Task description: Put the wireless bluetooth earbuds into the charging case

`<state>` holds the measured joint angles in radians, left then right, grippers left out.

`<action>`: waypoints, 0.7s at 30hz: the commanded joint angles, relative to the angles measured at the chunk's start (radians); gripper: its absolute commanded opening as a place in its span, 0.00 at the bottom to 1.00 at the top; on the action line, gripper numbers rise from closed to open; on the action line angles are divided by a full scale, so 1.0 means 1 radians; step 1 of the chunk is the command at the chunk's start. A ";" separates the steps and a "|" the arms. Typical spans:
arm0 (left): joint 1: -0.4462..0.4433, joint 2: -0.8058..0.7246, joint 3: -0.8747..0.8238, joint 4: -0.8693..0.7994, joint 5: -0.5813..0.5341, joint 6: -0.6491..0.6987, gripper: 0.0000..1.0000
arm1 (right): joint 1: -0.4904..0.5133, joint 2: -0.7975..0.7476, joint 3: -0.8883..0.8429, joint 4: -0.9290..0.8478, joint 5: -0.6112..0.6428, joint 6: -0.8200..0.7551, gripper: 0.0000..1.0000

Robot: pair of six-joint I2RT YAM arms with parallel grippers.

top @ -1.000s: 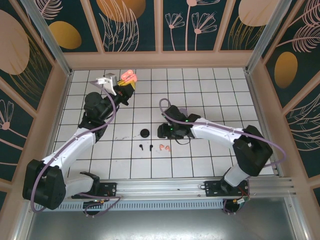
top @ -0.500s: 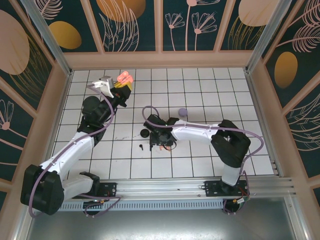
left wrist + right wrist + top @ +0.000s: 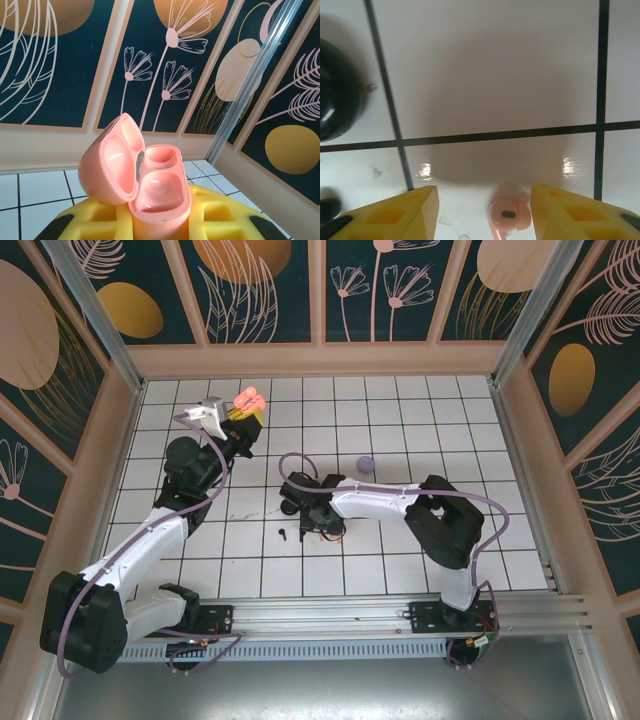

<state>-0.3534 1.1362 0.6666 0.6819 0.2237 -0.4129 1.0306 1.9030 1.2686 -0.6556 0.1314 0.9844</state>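
Up in the upper left of the overhead view, the left gripper (image 3: 243, 416) is clamped shut on a glossy coral-pink plastic charging case (image 3: 250, 397), held up off the white, dark-lined tiled table (image 3: 420, 410). The left wrist view shows that case (image 3: 150, 195) standing upright between two matte yellow fingers (image 3: 95, 220). Its rounded lid is swung open to the left of the frame, and two smooth moulded wells are bare inside.

Near the middle of the overhead view, the right gripper (image 3: 320, 526) is low over the tiles. In the right wrist view its jaws stand apart, with blunt yellow fingertips (image 3: 395, 210) at the lower left and lower right, holding nothing. A tiny coral-pink earbud (image 3: 509, 215) with a bulbous, shiny head and a dark oval spot lies on the tile between them, just beside the lower-right fingertip.

A shiny black domed case (image 3: 335, 100) sits at the left edge of that frame – in the overhead view (image 3: 291, 507) it is just left of the gripper. A small black stemmed earbud (image 3: 283, 533) lies on the tile below it. A lavender rounded case (image 3: 365, 464) rests apart, up and to the right.
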 commanded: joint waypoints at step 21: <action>-0.003 -0.019 -0.012 0.068 0.003 -0.006 0.00 | 0.008 0.054 0.020 -0.050 -0.008 0.043 0.44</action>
<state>-0.3534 1.1320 0.6590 0.7002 0.2264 -0.4133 1.0306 1.9316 1.2720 -0.6754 0.1310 1.0096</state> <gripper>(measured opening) 0.206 0.439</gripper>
